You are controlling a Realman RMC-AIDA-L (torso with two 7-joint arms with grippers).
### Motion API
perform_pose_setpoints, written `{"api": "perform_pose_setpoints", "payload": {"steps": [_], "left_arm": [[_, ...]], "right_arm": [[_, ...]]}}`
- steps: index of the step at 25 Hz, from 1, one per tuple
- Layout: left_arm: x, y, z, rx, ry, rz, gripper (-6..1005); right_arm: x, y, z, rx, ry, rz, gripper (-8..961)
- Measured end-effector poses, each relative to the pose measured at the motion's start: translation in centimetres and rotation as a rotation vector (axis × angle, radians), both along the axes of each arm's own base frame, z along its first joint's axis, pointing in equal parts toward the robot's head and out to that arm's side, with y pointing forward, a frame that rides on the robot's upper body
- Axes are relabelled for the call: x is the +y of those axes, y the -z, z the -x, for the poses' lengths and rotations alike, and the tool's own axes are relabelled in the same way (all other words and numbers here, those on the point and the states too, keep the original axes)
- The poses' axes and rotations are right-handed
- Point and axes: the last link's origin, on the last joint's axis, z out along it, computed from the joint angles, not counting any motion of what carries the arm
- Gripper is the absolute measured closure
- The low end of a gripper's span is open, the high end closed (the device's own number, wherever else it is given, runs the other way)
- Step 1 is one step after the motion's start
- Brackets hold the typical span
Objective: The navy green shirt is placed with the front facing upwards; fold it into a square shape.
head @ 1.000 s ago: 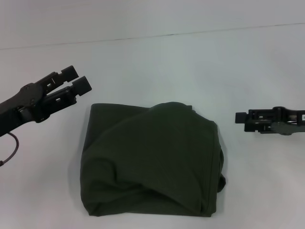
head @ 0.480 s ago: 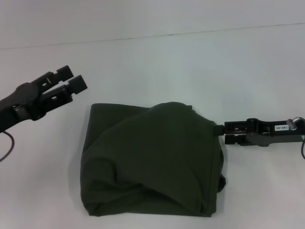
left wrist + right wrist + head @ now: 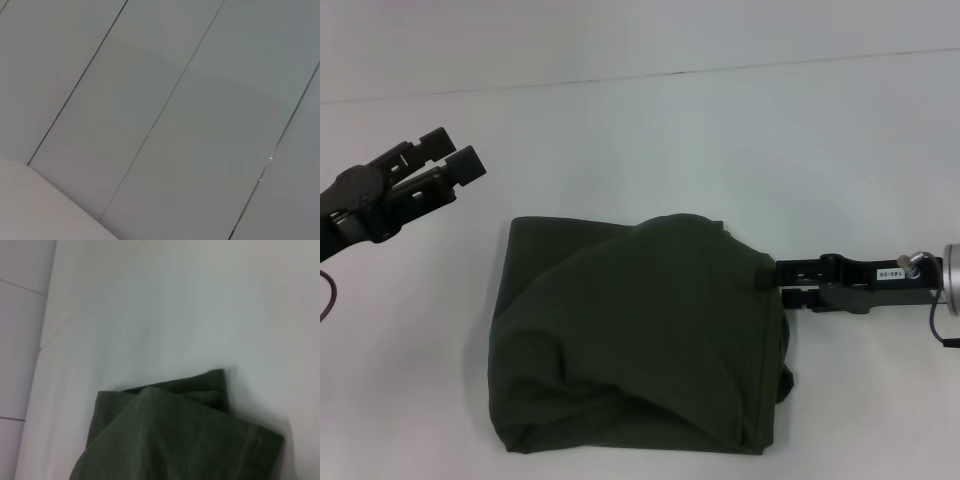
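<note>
Right gripper at the right edge of the folded dark olive-green cotton shirt point(image 3: 635, 335); left gripper held off to the side.

Shirt lies as a rumpled, roughly square bundle on the white table point(image 3: 670, 140), plain side up, low and centre in the head view. Right gripper point(image 3: 767, 275) comes in level from the right, tips touching the bundle's upper right corner; can't tell if its jaws are closed on cloth. Left gripper point(image 3: 448, 160) is raised, well apart from the shirt's far-left corner, jaws wide open, holding nothing.
</note>
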Motion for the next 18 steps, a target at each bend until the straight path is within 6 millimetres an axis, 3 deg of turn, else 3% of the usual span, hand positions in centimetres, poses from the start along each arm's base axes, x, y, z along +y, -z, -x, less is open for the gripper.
{"api": "perform_pose_setpoints", "payload": {"steps": [12, 18], "left_arm": [[0.3, 0.0, 0.2, 0.005, -0.02, -0.011, 79], [0.3, 0.1, 0.2, 0.006, -0.024, -0.011, 78]], "right_arm": [[0.9, 1.0, 1.1, 0.005, -0.016, -0.005, 337], [1.1, 1.2, 1.3, 0.002, -0.016, -0.009, 532]]}}
